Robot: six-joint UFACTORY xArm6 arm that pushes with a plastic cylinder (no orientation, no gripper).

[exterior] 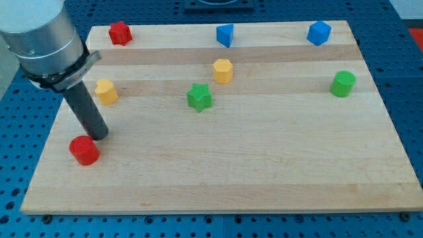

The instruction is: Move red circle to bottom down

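Observation:
The red circle (84, 150) is a short red cylinder near the board's left edge, low in the view. My tip (100, 136) stands just above and to the right of it, close to or touching its upper right side. The dark rod slants up to the left into the grey arm body at the view's top left.
A red star-like block (119, 32) sits at the top left. A yellow block (106, 91) is above my tip. A green star (199, 97), yellow hexagon (223, 70), two blue blocks (225, 34) (318, 32) and a green cylinder (342, 84) lie further right. The wooden board (264, 172) ends just left of the red circle.

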